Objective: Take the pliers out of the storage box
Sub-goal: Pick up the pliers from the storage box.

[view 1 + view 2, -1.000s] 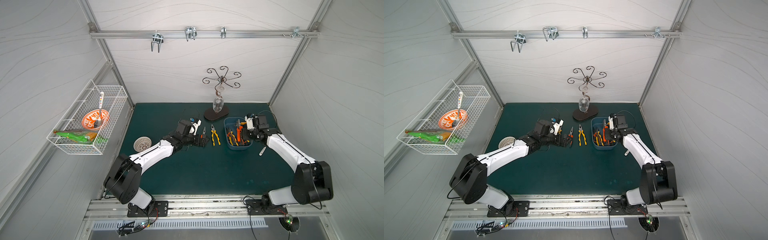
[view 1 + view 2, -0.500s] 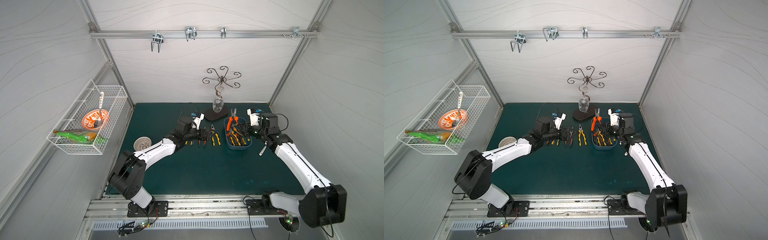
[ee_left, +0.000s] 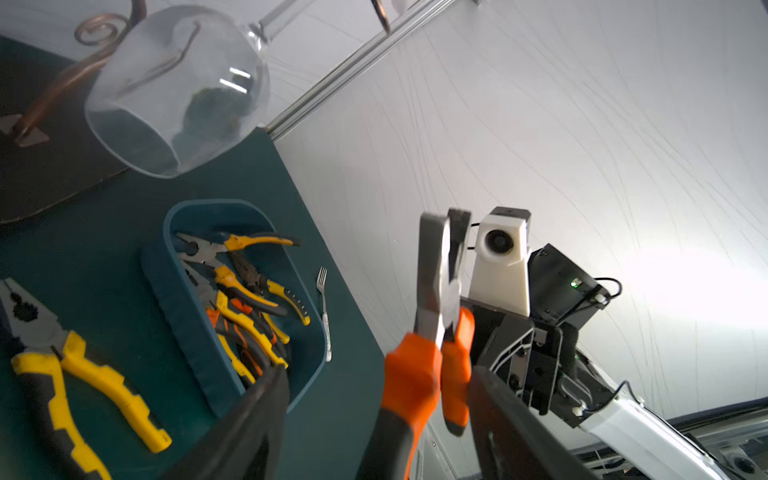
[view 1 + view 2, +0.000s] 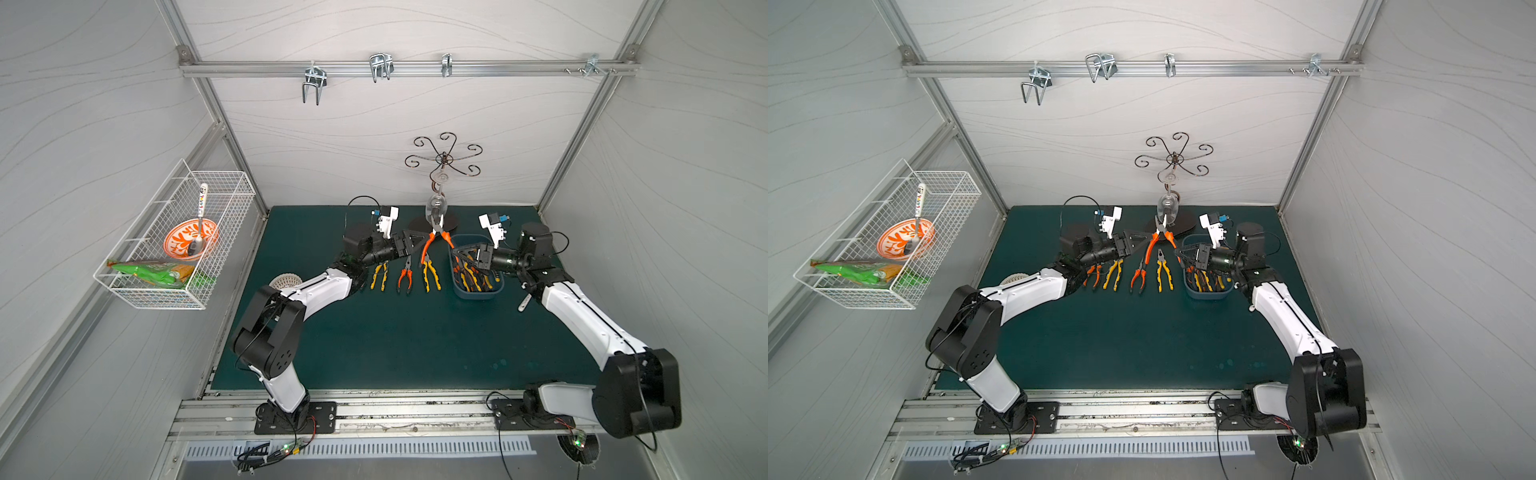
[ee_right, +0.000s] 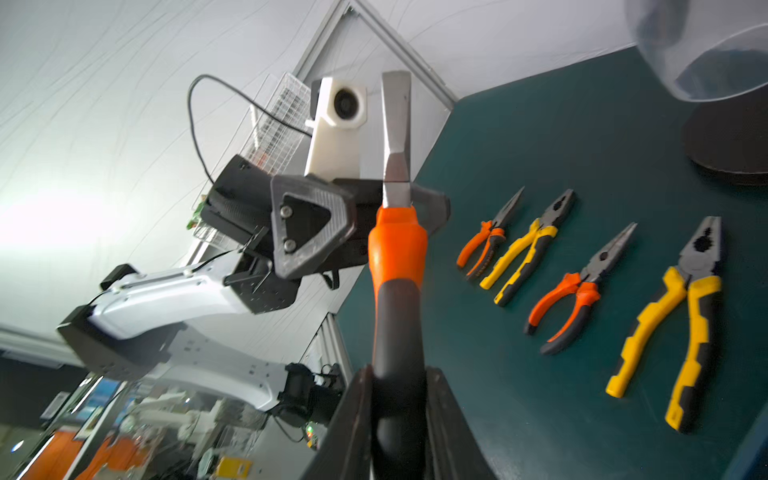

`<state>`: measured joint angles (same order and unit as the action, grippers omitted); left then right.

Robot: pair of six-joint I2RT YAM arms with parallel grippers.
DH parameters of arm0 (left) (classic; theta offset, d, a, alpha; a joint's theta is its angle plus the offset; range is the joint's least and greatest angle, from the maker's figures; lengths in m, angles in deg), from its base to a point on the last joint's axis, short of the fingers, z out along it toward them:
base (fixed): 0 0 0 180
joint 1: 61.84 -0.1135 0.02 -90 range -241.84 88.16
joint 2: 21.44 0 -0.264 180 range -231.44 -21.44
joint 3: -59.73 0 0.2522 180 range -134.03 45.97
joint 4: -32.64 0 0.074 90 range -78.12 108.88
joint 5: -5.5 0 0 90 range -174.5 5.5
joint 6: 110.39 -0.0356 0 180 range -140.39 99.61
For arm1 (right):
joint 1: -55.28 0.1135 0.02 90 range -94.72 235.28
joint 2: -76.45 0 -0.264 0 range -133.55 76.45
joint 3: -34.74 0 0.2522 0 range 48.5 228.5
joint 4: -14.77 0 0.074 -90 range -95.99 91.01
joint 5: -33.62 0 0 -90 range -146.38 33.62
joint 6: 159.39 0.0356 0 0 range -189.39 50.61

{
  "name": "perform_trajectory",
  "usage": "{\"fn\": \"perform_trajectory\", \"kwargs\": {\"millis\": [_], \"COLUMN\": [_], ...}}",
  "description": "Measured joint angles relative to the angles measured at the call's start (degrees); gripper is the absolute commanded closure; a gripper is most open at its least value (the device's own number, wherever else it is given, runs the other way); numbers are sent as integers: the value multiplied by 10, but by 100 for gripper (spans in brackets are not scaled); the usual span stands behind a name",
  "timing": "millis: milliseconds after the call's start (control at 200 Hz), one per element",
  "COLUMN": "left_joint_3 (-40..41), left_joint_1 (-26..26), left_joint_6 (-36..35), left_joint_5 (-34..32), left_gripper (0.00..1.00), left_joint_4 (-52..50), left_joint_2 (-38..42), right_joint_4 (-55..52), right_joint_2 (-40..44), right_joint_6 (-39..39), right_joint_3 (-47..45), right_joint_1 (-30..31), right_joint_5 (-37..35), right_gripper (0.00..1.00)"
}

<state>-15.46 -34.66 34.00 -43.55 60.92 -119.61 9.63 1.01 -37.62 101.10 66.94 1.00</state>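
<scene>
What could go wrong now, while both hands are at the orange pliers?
The left hand is open around the orange pliers; if the right hand lets go early, they may drop onto the mat.
Their nose seems near the hanging glass and could strike it.

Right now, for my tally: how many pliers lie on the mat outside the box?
4, in a row beside the storage box: small orange pliers, slim yellow pliers, larger orange pliers, big yellow pliers. None seems hidden.

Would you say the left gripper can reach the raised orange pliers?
Probably yes: the orange pliers stand between the left gripper's open jaws, with nothing in between, while the right gripper holds them up.
</scene>
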Motion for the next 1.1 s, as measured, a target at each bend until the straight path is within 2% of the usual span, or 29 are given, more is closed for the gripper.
{"fn": "perform_trajectory", "kwargs": {"millis": [190,420,550,760,865,930,1100], "left_joint_3": [-37,-53,-54,-55,-55,-55,-55], "left_joint_1": [1,4,7,7,7,7,5], "left_joint_6": [53,101,113,118,122,128,139], "left_joint_5": [31,54,61,67,66,67,73], "left_gripper": [54,64,75,100,100,100,100], "left_joint_4": [52,93,98,115,119,120,118], "left_joint_2": [-16,-47,-53,-53,-53,-53,-58], "right_joint_4": [26,44,45,45,42,37,7], "right_joint_2": [-10,-14,-20,-22,-23,-24,-24], "right_joint_6": [23,33,41,47,43,38,7], "right_joint_3": [0,1,1,5,7,8,13], "right_joint_1": [8,20,25,25,25,26,30], "right_joint_5": [38,53,58,68,67,67,57], "right_gripper": [100,100,100,100,100,93,56]}}
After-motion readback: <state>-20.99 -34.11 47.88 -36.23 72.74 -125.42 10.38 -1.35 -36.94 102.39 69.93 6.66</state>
